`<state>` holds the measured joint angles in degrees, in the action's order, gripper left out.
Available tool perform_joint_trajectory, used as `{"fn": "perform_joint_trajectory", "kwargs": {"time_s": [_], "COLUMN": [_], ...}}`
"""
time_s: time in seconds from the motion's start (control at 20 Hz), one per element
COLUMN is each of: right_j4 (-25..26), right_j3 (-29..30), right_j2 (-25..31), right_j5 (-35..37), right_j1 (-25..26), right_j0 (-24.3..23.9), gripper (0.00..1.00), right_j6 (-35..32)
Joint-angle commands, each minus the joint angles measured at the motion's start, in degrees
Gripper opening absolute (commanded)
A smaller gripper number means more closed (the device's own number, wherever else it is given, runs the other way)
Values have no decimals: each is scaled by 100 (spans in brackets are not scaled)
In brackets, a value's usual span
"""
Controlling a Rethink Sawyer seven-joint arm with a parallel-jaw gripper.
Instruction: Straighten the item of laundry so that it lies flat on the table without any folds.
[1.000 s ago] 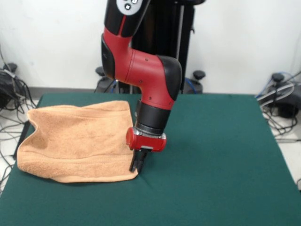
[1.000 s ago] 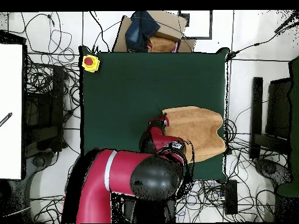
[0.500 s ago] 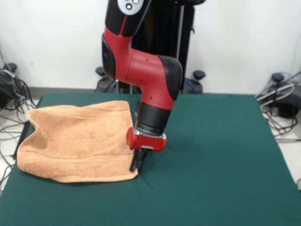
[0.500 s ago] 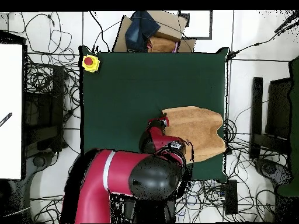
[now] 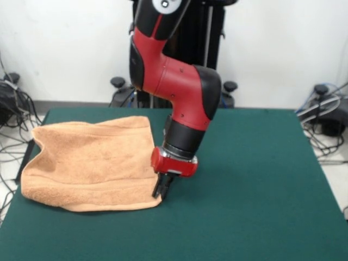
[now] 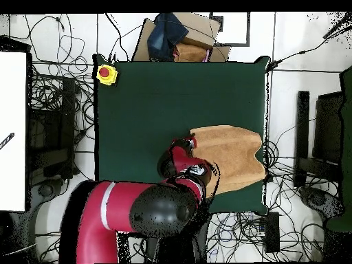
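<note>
My gripper (image 5: 162, 191) has its dark fingers drawn together, pinching the near corner of the one towel (image 5: 89, 163); the cloth is peach-orange terry, nubby, with a hemmed front edge; it lies rumpled at the side of the table (image 5: 250, 185) (one edge spills past the rim); the tabletop is dark green felt; one yellow box with a red button (image 6: 106, 73) sits on a corner.

I see my red and black arm (image 5: 176, 87) bent down from above, its wrist tilted, and my gripper (image 5: 163, 188) pointing down with its dark fingers (image 5: 161, 186) drawn close together near the surface.
</note>
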<state>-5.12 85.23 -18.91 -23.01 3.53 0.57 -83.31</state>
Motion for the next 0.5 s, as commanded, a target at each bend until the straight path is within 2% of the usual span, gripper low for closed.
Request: {"fn": "perform_joint_trajectory", "kwargs": {"time_s": [0.05,0.5], "right_j4": [-830,-1580], "right_j3": [-592,-585], "right_j2": [126,-59], "right_j5": [634,754], "right_j1": [79,159], "right_j0": [406,910], "gripper": [0,0], "right_j6": [-860,-941]}}
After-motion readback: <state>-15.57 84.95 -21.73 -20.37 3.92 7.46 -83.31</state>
